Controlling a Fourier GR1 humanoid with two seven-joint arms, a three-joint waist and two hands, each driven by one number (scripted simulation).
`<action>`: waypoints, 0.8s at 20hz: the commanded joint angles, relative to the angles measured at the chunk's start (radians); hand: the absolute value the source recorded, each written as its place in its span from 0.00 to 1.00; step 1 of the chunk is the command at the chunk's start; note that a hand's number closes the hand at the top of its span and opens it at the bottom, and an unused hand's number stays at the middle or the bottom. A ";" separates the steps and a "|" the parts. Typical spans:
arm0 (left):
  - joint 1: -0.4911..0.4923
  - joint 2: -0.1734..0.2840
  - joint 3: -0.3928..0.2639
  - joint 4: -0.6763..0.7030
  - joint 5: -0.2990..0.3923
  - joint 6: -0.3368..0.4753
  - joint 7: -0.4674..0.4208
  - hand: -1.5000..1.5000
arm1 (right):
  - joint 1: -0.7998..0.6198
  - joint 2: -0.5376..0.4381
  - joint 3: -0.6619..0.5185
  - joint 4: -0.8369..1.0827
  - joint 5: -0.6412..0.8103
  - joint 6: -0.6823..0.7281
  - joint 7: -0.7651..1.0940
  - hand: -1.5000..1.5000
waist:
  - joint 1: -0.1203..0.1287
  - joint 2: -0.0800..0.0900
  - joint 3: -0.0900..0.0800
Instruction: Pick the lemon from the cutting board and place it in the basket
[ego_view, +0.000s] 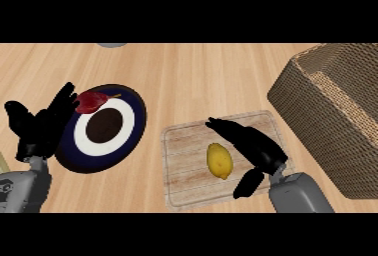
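Lemon (218, 160) on cutting board (221, 162), just left of right hand (255, 145) fingers, spread, holding nothing | left hand (40, 125) fingers relaxed, upright | basket (332, 115) off right

Left hand (40, 125) and right hand (247, 140) both open.

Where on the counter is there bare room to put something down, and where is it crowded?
Bare wood lies along the far side, between the plate and the basket, and in the strip between plate and cutting board. The board is crowded: the lemon and right hand occupy it. The left hand and a red fruit crowd the plate.
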 joint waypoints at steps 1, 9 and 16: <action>0.109 -0.013 0.015 -0.056 0.001 -0.026 -0.049 0.50 | 0.017 0.008 0.003 -0.074 0.024 0.043 0.077 0.00 | 0.001 -0.001 0.000; -0.028 -0.027 0.035 0.032 -0.036 -0.027 -0.019 0.50 | 0.000 0.089 0.068 0.099 0.175 -0.104 0.020 0.00 | 0.000 0.000 0.000; 0.012 -0.031 0.041 -0.061 -0.052 -0.029 0.046 0.50 | -0.001 0.053 0.082 0.142 0.250 -0.114 -0.077 1.00 | 0.001 0.000 0.000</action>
